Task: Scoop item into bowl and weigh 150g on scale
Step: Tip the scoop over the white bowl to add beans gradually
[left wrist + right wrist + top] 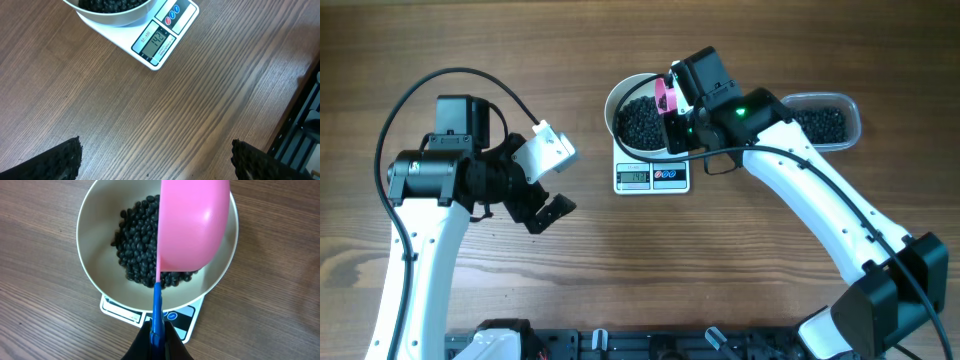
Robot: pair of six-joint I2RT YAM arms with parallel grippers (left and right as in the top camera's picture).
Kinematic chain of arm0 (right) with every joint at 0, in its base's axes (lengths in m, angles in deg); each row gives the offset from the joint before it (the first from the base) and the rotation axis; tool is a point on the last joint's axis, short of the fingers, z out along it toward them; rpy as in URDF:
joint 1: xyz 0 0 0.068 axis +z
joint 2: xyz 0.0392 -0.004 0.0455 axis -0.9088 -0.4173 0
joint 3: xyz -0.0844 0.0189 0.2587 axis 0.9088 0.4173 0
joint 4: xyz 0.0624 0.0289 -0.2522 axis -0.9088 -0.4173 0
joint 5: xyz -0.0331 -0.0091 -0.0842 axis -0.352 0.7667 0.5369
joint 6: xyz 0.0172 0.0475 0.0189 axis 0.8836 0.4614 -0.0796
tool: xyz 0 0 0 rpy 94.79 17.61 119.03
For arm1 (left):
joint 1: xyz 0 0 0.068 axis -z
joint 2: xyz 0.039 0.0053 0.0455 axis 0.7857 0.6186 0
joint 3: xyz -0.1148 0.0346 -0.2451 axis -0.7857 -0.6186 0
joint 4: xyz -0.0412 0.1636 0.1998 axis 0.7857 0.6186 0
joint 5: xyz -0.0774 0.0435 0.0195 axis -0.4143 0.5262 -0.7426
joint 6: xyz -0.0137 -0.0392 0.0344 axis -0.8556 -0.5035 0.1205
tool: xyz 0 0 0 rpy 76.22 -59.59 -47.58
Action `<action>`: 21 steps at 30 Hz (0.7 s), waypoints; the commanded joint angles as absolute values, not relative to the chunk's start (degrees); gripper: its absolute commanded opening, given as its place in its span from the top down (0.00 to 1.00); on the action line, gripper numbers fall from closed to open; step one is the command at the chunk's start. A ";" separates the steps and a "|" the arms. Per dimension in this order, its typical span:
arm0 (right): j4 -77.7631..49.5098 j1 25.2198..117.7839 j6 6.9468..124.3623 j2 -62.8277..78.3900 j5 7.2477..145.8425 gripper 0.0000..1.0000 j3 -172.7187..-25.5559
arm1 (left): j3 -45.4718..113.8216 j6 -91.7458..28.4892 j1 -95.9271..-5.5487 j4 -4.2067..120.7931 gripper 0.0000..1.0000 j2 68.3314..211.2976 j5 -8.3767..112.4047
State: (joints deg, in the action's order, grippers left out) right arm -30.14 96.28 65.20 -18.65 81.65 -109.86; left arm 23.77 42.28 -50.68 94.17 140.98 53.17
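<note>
Right gripper point(156, 341) pinches the pink scoop point(192, 225), tipped over your bowl point(89, 255) of beans point(140, 250); left gripper point(157, 162) gapes wide. Read the scale point(160, 42) before adding more.

White bowl point(119, 18) of black beans point(107, 4) on scale point(161, 36), wooden table point(150, 115), jaws wide apart

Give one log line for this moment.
right gripper shut on pink scoop over bowl | beans in bowl on scale | left gripper open

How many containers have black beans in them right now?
2: the white bowl on the scale, and the clear tub right of it. The pink scoop's inside is hidden.
</note>
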 commanded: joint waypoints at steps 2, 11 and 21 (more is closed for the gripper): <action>-29.98 96.01 65.68 -19.38 81.12 0.96 -111.19 | 23.51 43.40 -51.05 94.13 0.00 140.83 52.23; -32.61 97.06 63.16 -20.34 83.73 0.95 -111.04 | 23.51 43.40 -51.05 94.13 0.00 140.85 52.23; -33.87 98.18 59.67 -22.50 85.85 0.95 -113.75 | 23.51 43.40 -51.05 94.13 0.00 140.85 52.23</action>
